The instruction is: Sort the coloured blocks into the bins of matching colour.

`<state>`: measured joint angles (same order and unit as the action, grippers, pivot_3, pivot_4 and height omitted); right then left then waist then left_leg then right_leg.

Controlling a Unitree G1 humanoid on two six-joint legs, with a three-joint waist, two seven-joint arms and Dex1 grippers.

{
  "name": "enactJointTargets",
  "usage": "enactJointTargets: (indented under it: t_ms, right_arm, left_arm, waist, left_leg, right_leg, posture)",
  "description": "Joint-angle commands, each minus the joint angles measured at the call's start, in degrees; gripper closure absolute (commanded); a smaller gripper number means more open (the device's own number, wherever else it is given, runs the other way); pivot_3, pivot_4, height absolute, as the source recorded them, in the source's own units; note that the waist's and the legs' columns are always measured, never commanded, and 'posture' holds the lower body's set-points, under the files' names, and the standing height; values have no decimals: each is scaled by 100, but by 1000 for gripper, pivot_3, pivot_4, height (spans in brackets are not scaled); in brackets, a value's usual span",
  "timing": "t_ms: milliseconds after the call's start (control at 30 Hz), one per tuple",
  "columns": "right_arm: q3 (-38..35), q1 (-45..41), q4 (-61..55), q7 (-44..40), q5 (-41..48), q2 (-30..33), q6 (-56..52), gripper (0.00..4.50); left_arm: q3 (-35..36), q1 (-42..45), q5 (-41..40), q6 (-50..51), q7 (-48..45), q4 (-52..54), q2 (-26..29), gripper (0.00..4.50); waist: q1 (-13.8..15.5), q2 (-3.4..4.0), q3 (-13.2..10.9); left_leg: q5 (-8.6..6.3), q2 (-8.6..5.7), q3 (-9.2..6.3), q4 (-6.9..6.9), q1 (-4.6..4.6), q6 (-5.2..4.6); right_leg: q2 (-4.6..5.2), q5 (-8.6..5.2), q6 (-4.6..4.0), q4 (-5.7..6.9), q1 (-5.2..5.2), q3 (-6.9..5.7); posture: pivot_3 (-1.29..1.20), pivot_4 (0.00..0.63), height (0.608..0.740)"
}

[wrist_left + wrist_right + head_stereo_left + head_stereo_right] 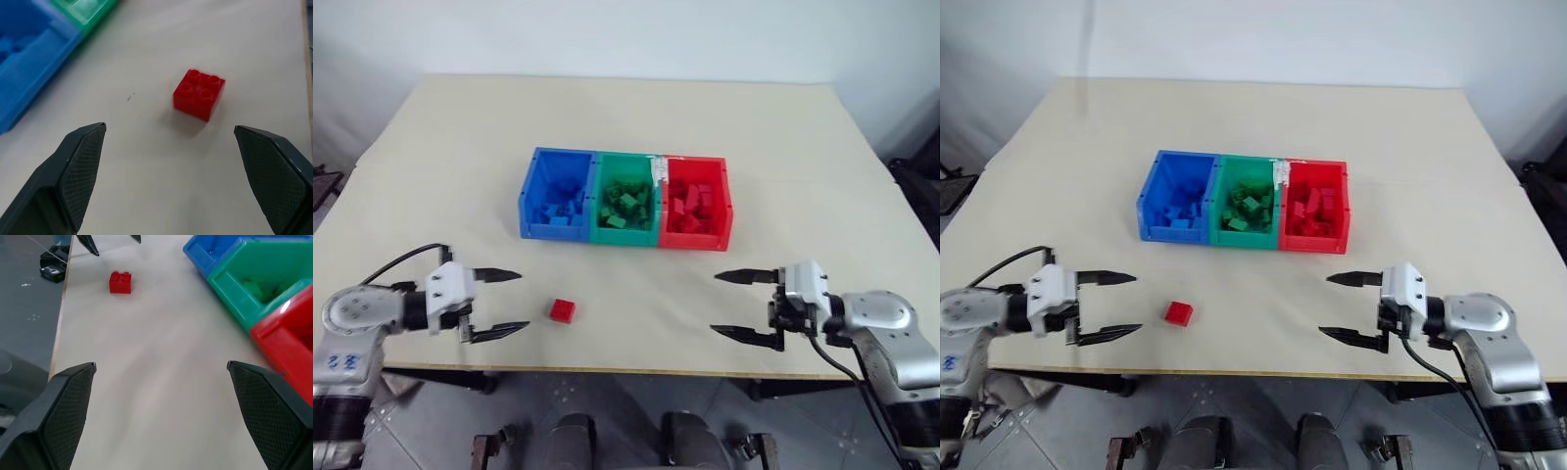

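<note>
The light is bright and soft, coming from above. Shadows are small and pale, like the one beside the red block (199,94). The table (783,147) has no glare. The bins (254,289) look a bit blurry up close.

One red brick (562,310) sits studs-up near my bench edge, well apart from my blue (556,193), green (626,198) and red bins (695,203), each holding matching bricks.

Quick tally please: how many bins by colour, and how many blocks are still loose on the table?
Blue bin: 1
Green bin: 1
Red bin: 1
Loose red block: 1
Loose green blocks: 0
Loose blue blocks: 0
Total: 3 bins, 1 loose block
</note>
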<state>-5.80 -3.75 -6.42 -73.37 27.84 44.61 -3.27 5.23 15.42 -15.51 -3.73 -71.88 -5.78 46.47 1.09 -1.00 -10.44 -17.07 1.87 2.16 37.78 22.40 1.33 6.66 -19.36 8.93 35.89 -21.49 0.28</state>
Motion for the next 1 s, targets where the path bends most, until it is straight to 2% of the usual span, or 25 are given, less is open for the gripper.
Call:
enactJointTargets:
  t_ms: [33,167,267,367,600,633,733,900,1000]
  right_arm:
    - [-404,375,-339,28,131,157,-15,0]
    - [-633,736,-628,204,160,136,-68,0]
    - [-804,1029,-815,367,164,76,-63,0]
    - [-896,1211,-951,483,165,47,-51,0]
    - [-1013,1526,-1269,783,179,-21,-74,0]
    - [-1044,1569,-1300,848,177,-42,-71,0]
    - [-1152,1679,-1405,1079,202,-133,-83,0]
    - [-1508,1900,-1625,1726,378,-551,-151,0]
    - [-1842,2027,-1792,2231,570,-878,-239,0]
  left_arm:
    - [-819,494,479,313,-209,-261,-89,36]
    - [-1158,786,463,384,-461,-465,-174,36]
    - [-1457,1014,728,262,-582,-809,-139,36]
    - [-1562,1170,857,86,-607,-1139,-162,679]
    - [-1689,1427,905,-159,-721,-1478,-251,2900]
    - [-1635,1451,757,-119,-751,-1426,-327,3034]
    - [-1403,1609,333,169,-702,-1299,-589,3027]
    - [-823,2420,-468,1103,49,-1094,-1512,3027]
    - [-1023,2949,-323,1381,292,-1057,-1887,3027]
  waist:
    - [20,0,0]
    - [-134,0,0]
    - [-120,0,0]
    - [-115,0,0]
    - [-112,3,2]
    - [-112,3,2]
    - [-100,2,1]
    - [35,-7,-4]
    - [40,-7,-4]
  left_leg:
    - [0,-2,1,5,0,0]
    - [0,6,15,10,0,1]
    - [0,11,13,8,-1,1]
    - [0,10,13,13,-3,0]
    - [0,9,12,15,-8,0]
    - [0,9,12,16,-8,0]
    - [0,8,11,17,-6,0]
    - [0,6,-3,37,9,0]
    - [4,3,-2,36,9,5]
  right_leg:
    - [0,1,2,2,3,2]
    - [-8,1,3,6,-2,7]
    - [-12,0,2,2,-4,6]
    - [-10,1,2,2,0,7]
    - [-10,1,2,7,4,8]
    - [-10,1,2,7,4,8]
    - [-9,1,2,7,4,8]
    - [-10,3,7,10,4,4]
    - [-9,5,11,9,4,5]
  posture:
    - [0,150,740]
    - [0,150,740]
    - [0,150,740]
    - [0,150,740]
    - [0,150,740]
    - [0,150,740]
    - [0,150,740]
    - [0,150,740]
    - [0,150,740]
